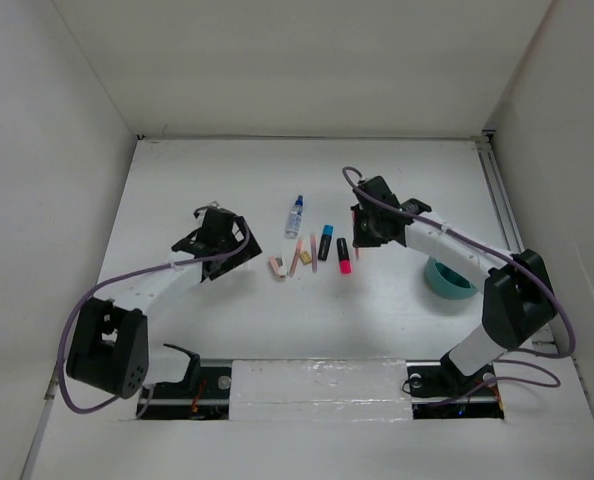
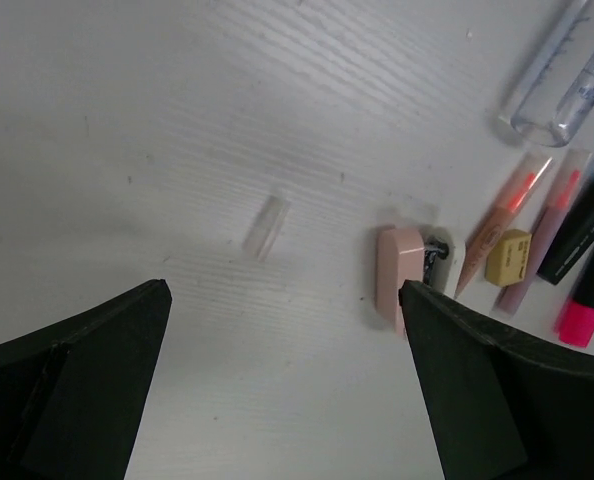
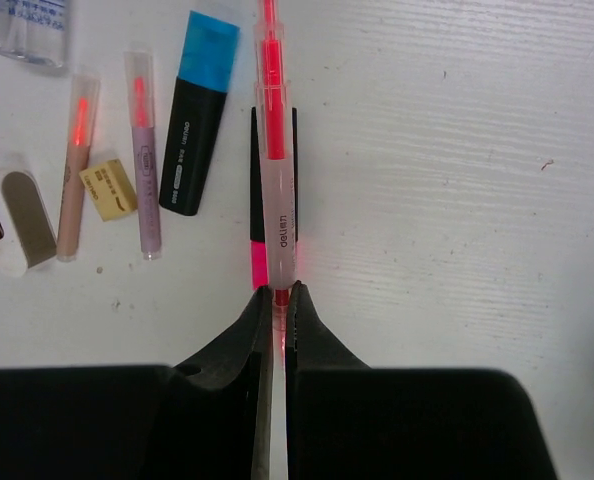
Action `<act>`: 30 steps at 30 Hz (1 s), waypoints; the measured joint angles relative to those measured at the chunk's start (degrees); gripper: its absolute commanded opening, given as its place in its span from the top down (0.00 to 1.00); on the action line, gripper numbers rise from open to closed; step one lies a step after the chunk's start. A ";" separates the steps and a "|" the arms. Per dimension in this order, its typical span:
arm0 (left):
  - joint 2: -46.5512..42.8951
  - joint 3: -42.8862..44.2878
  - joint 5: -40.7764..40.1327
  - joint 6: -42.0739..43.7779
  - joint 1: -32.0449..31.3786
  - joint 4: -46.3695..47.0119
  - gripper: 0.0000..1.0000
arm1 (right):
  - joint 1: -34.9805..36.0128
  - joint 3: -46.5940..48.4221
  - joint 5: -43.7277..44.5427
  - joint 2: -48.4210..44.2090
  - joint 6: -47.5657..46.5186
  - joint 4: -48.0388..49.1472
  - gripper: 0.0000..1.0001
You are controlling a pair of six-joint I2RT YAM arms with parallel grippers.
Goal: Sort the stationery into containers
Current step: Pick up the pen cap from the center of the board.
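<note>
Pink pencil [image 3: 275, 190] clenched in right end effector [image 3: 279, 292], above pink-black highlighter [image 3: 257, 200]; left end effector [image 2: 285, 300] released.

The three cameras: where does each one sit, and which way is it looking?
Top external: fixed above and behind the robot, looking down on the table; shows the left arm and right arm whole, bases nearest.
Left wrist: rides the left arm, looking down at the table past the left tool, wide open.
Right wrist: rides the right arm, looking down along the right tool, shut on an orange-pink pencil.
Shared: both wrist views show the tan eraser block and blue-black highlighter.
</note>
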 measured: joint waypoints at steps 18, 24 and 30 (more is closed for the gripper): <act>13.77 9.01 -7.93 1.70 -1.64 -2.80 0.33 | 1.44 -1.62 -1.57 -0.57 -0.87 1.97 1.00; 14.19 9.29 -7.91 2.49 -2.25 -2.14 0.33 | 1.44 -1.62 -1.55 -0.57 -1.05 1.97 1.00; 16.28 9.27 -7.65 3.10 -4.42 -2.08 0.33 | 1.44 -1.62 -1.55 -0.57 -1.29 1.99 1.00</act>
